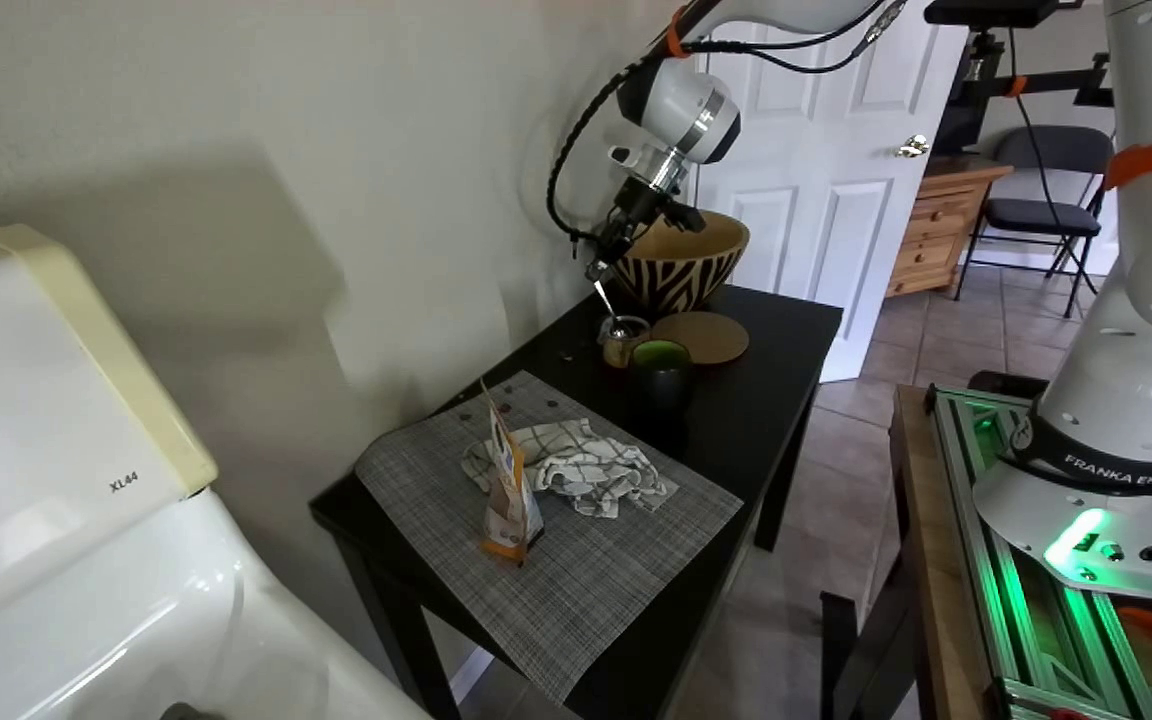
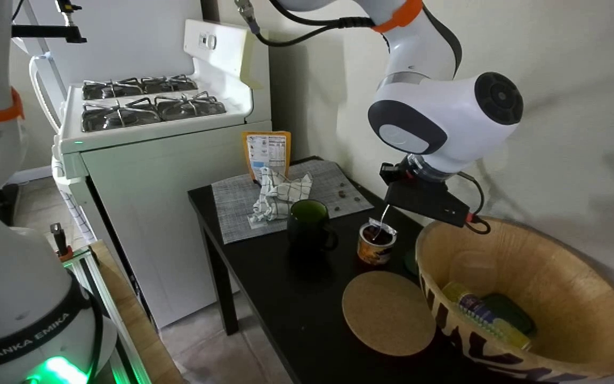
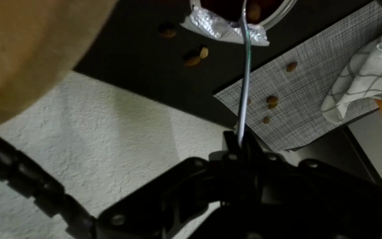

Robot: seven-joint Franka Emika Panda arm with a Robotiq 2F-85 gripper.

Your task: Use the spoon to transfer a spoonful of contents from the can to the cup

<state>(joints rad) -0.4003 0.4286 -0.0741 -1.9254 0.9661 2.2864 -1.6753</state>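
The can [image 2: 374, 252] is short, with a patterned label and a peeled foil lid [image 3: 222, 29] on its rim. It stands on the black table, also in an exterior view [image 1: 622, 350], and holds dark brown pieces. My gripper [image 3: 239, 139] is shut on the handle of a silver spoon [image 3: 246, 71] above the can. The spoon slants down into the can, in both exterior views [image 1: 604, 296] [image 2: 384, 214]; how full its bowl is cannot be told. The cup [image 2: 303, 234] is dark with a green inside and a handle. It stands beside the can [image 1: 663, 388].
A large zebra-patterned bowl [image 2: 568, 288] stands near the can. A round tan board [image 2: 388, 314] lies between the bowl and the cup. A checked cloth [image 1: 591, 475] and a standing orange-edged pouch [image 1: 508, 490] are on a grey mat [image 1: 596, 600]. Loose nuts [image 3: 192, 60] lie around. A wall runs behind.
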